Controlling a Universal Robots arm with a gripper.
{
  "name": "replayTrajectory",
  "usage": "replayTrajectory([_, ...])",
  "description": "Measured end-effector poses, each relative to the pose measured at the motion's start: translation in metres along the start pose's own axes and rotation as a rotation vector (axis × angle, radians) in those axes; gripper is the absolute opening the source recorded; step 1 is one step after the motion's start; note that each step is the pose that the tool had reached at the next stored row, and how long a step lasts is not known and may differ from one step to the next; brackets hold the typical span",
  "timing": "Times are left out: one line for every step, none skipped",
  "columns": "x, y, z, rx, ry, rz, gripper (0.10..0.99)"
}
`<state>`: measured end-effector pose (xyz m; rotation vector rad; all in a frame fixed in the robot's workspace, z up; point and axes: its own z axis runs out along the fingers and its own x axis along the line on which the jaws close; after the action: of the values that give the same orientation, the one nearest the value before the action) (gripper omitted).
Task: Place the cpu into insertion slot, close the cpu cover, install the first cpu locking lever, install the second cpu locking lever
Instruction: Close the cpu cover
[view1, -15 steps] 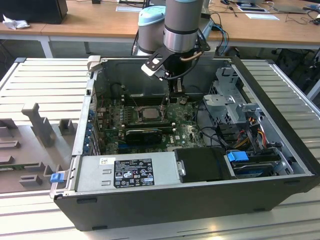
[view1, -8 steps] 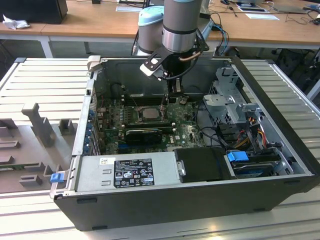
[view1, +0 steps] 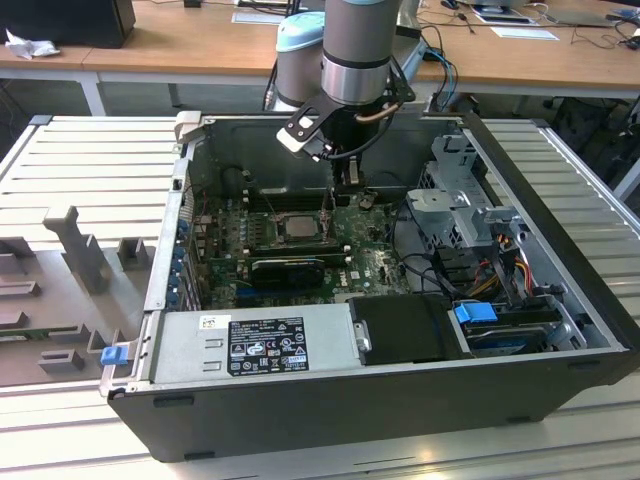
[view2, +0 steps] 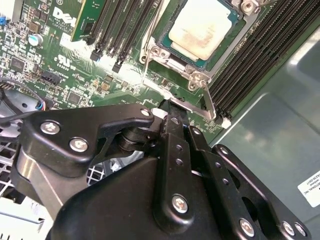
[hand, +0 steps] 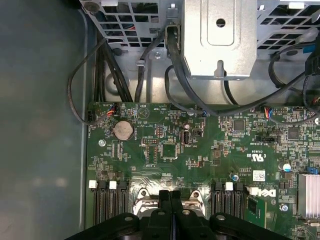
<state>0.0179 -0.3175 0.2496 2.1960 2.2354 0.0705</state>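
**Black fingers shut at the lever's end**

Exterior view: the grey arm reaches down into the open computer case (view1: 380, 410), and its gripper (view1: 345, 180) hangs just beside the chip (view1: 299, 226). The fingertips are too small there to judge.

Second wrist view: the chip (view2: 200, 27) lies seated in the green board between the memory slots (view2: 115, 30), with the silver cover frame (view2: 171, 59) flat around it. The gripper (view2: 171, 107) has its tips at the end of a thin metal lever (view2: 206, 97). Its own body hides whether they pinch the lever or only touch it.

First wrist view: the gripper (hand: 170, 195) has its jaws pressed together with only a seam between them. Beyond lie the board (hand: 200, 150), a coin battery (hand: 123, 130), black cables (hand: 107, 70) and a steel drive cage (hand: 220, 37) cut off at the frame edge.
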Motion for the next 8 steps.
replayTrajectory([0.0000, -0.0005, 0.0000, 0.000, 0.0000, 0.000, 0.106])
replayTrajectory([0.0000, -0.0010, 0.0000, 0.000, 0.0000, 0.000, 0.106])
replayTrajectory([0.0000, -0.0016, 0.0000, 0.000, 0.0001, 0.000, 0.106])
replayTrajectory([0.0000, -0.0022, -0.0001, 0.000, -0.0001, 0.000, 0.106])
replayTrajectory([0.0000, -0.0027, -0.0001, 0.000, 0.0000, 0.000, 0.106])
replayTrajectory([0.0000, -0.0030, -0.0001, 0.000, 0.0001, 0.000, 0.106])
replayTrajectory([0.0001, -0.0036, -0.0001, 0.000, 0.0000, 0.000, 0.106])
replayTrajectory([0.0001, -0.0040, -0.0001, 0.000, 0.0000, 0.000, 0.106])
